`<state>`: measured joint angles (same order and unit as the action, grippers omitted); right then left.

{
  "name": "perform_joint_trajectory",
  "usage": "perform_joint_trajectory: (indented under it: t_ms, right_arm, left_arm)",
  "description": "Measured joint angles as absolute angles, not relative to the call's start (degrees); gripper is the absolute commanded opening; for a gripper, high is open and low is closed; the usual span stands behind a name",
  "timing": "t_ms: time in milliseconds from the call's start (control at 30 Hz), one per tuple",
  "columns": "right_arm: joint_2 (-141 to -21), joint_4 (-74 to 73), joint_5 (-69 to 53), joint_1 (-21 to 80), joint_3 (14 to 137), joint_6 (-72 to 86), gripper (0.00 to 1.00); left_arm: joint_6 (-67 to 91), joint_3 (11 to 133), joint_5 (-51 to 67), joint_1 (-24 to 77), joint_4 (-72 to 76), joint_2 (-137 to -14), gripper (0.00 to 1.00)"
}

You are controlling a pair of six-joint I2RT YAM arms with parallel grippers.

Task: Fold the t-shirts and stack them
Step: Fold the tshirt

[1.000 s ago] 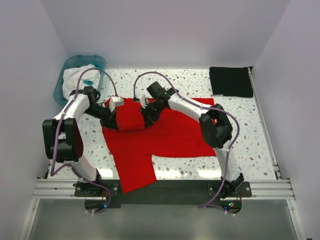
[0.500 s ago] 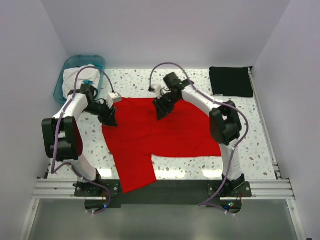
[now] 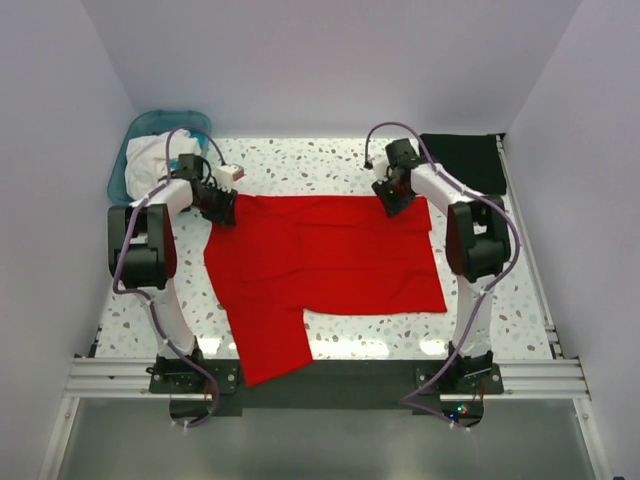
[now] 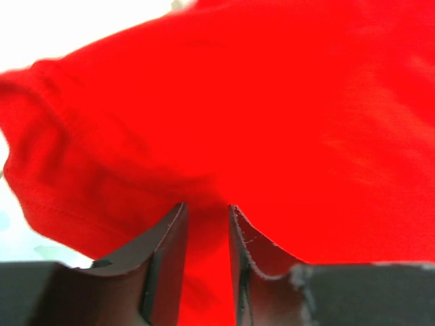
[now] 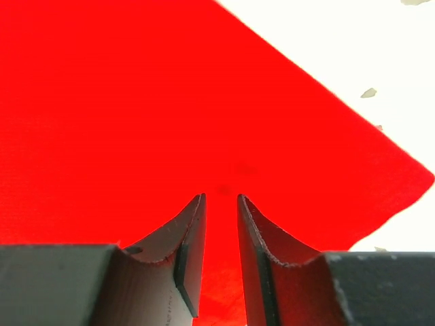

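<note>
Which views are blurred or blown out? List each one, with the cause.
Top external: sharp and evenly lit, with a glare band along the table's near edge. Left wrist: the red shirt is soft and out of focus, the upper left corner washed out white. Right wrist: the red shirt looks crisper, but the table is overexposed, its speckles nearly lost.

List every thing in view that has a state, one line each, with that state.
Red shirt: laid out flat.
Black shirt: folded rectangle, far right.
Basin: holds white cloth.
Left end effector: open, over red shirt's corner.
Right end effector: open, over red shirt's corner.
</note>
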<state>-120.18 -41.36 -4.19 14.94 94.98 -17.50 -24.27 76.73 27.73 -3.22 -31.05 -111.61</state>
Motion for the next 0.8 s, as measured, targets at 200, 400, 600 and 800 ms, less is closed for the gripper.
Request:
perform_joint_trajectory:
  t_ms: [200, 400, 600, 800]
  right_arm:
    - [-125.12, -39.88, 3.66, 15.29, 97.32, -18.35, 0.3]
    - [-129.08, -39.99, 3.64, 15.14, 104.81, -19.09, 0.51]
    - [-123.87, -44.51, -4.23, 14.96, 105.47, -22.17, 0.87]
    - [-101.97, -51.31, -11.9, 14.98, 95.53, -29.63, 0.86]
  left_arm:
    - [-21.52, 82.08, 20.91, -3.49, -29.71, -117.4, 0.29]
    - [-21.71, 92.2, 20.84, -4.03, -30.98, -123.74, 0.42]
    - [-27.14, 91.55, 28.67, -4.6, -36.58, -118.87, 0.59]
    - [-45.32, 81.73, 36.88, -4.6, -49.56, -95.85, 0.62]
